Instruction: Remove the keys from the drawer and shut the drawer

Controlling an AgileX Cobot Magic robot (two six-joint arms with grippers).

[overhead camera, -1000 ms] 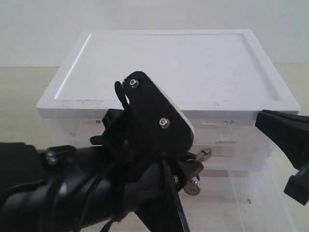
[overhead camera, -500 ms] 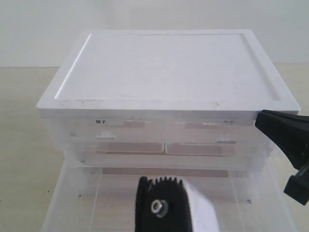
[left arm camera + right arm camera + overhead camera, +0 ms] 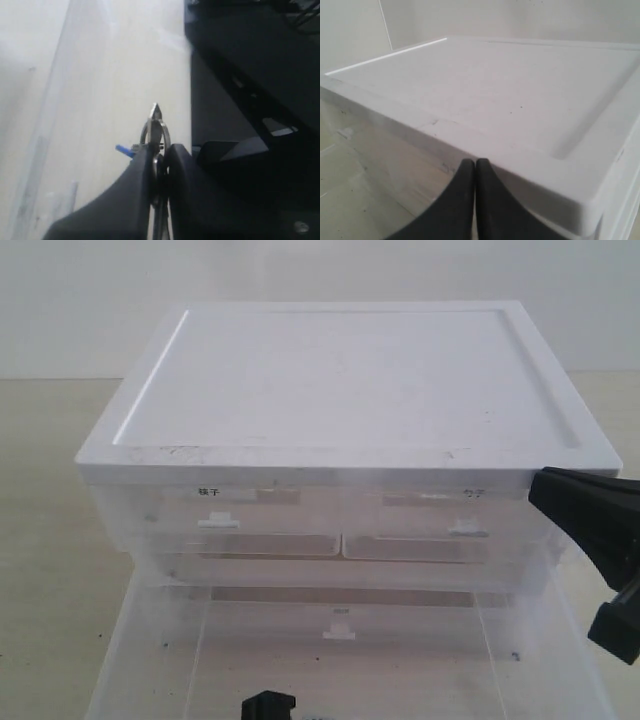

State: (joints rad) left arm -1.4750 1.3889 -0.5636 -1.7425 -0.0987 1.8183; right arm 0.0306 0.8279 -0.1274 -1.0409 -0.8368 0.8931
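One white-topped cabinet (image 3: 340, 370) is being shown. Four drawers are being counted in it: two half-width drawers, a left one (image 3: 250, 538) and a right one (image 3: 430, 543), one full-width drawer (image 3: 300, 573) beneath them, and the drawer (image 3: 440, 670), lowest and nearest. Three small white handles (image 3: 218, 522) are being seen. Two grippers are being counted: the left gripper (image 3: 159, 160) and the right gripper (image 3: 475, 167). One bunch, the keys (image 3: 156, 127), is being shown with one blue fob (image 3: 125, 149).

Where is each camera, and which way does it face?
Exterior: in front of the white-topped translucent plastic cabinet, slightly above, facing its front and the pulled-out lowest drawer; the black right arm shows at the edge.
Left wrist: looks along the left jaws, shut on the silver keys with blue fob.
Right wrist: looks past the shut right jaws at the cabinet's top.
Shared: exterior and right wrist both show that top.
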